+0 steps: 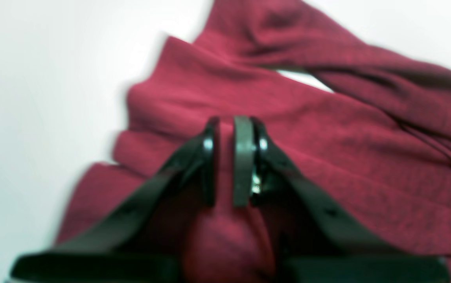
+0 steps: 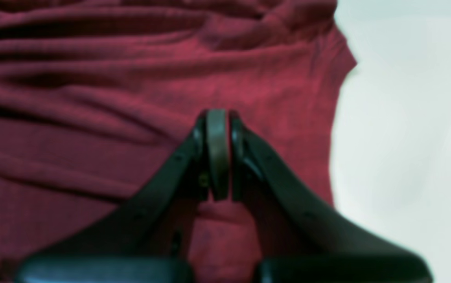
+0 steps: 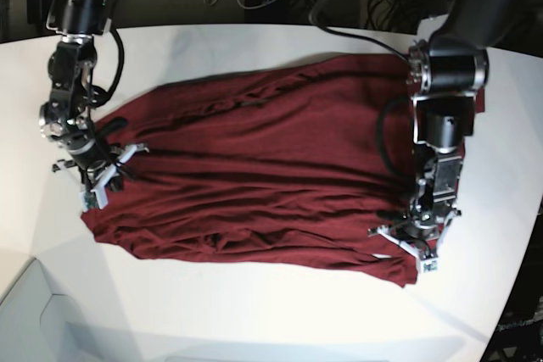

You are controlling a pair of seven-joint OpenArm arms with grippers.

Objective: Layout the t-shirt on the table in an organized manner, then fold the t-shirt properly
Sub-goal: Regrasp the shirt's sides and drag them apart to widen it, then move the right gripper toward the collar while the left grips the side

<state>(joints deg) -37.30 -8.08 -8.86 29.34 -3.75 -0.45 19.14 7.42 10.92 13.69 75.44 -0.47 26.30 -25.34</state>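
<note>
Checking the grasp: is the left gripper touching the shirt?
Touching. The left wrist view shows the left gripper with shirt cloth pinched between its nearly shut jaws and bunched behind them.

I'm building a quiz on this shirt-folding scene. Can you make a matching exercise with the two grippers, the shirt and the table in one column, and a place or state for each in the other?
Column one:
1. left gripper
2. right gripper
3. t-shirt
4. table

Column two:
A. white, lying under everything else
B. spread out wide, dark red and wrinkled
C. at the shirt's edge on the base view's left side, jaws shut
D. at the shirt's corner on the base view's right side, cloth bunched between its jaws

Pairs: 1-D, 2-C, 3-B, 4-A
</note>
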